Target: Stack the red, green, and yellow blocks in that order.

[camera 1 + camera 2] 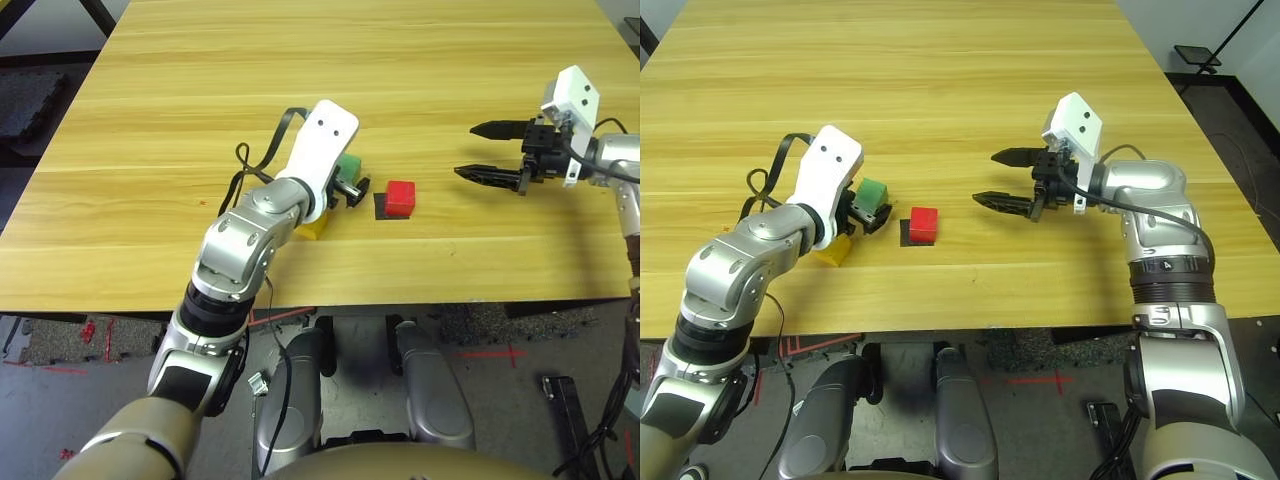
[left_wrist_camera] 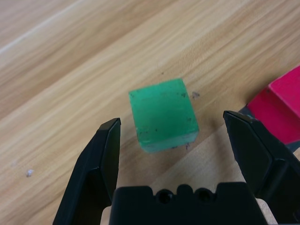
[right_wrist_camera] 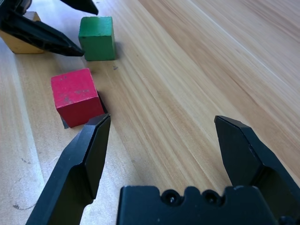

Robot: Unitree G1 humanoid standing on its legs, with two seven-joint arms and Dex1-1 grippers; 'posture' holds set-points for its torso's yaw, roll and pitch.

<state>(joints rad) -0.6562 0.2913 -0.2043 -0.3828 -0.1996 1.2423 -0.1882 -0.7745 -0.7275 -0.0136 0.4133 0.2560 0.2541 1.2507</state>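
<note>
A pale wooden table (image 1: 300,60) with long grain lines carries the whole scene, and dark floor shows past its edges. The green block (image 2: 163,115) lies flat on the wood, and the left gripper (image 2: 176,129) stands over it with its two fingers spread, one on each side, not touching it; this looks like the approach for a pick, since green goes second in the stack. The red block (image 1: 924,224) sits just beside it, on a flat black square patch (image 1: 908,235), which probably marks where the stack is built, so red seems already in its place as the base. The yellow block (image 1: 834,250) rests near the left wrist, partly hidden by the arm, waiting for the last step. The right gripper (image 1: 1006,178) hovers well apart from the blocks, fingers wide open and empty, probably kept away so the left arm has free room.
</note>
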